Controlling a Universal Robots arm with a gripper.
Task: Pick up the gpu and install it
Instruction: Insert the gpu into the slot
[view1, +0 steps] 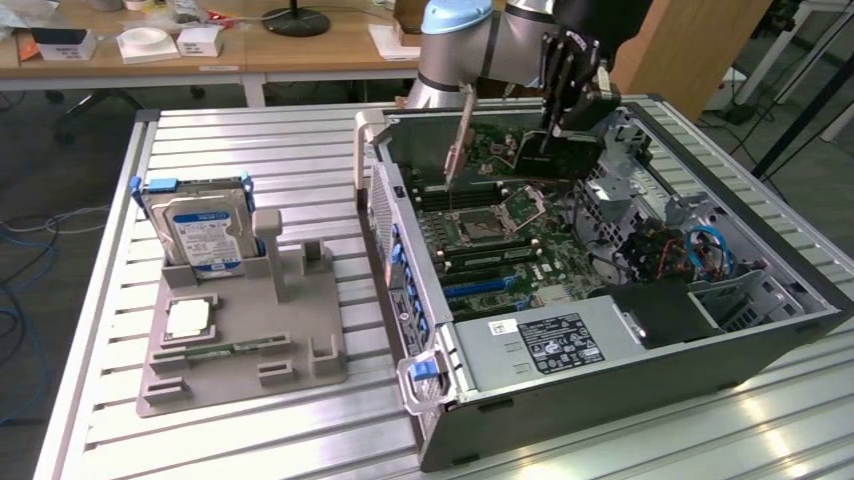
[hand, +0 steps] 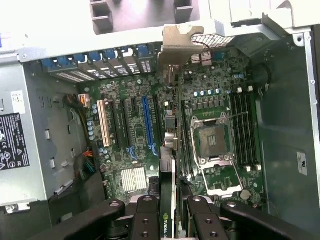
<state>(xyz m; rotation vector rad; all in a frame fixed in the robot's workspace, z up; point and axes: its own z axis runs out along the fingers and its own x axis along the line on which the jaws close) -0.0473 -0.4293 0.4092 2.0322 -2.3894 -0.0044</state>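
My gripper (view1: 570, 118) hangs over the open computer case (view1: 747, 345), shut on the gpu (view1: 545, 160). The card is dark and stands on edge above the motherboard (view1: 534, 250), with its metal bracket (view1: 461, 135) pointing toward the case's rear wall. In the wrist view the gpu (hand: 169, 150) runs edge-on away from my gripper (hand: 168, 212), and one black finger (hand: 146, 220) sits on either side of it. Its silver bracket (hand: 181, 42) is clear of the row of rear slot covers. The card hovers between the blue slot (hand: 146, 122) and the CPU socket (hand: 212, 140); whether it touches the board I cannot tell.
A grey fixture (view1: 287, 345) on the slatted table at the exterior view's left holds a silver hard drive (view1: 200, 232), a square chip (view1: 187, 318) and a narrow memory stick (view1: 220, 350). The power supply (view1: 547, 340) fills the case's near end. Cables (view1: 701, 250) lie along its far side.
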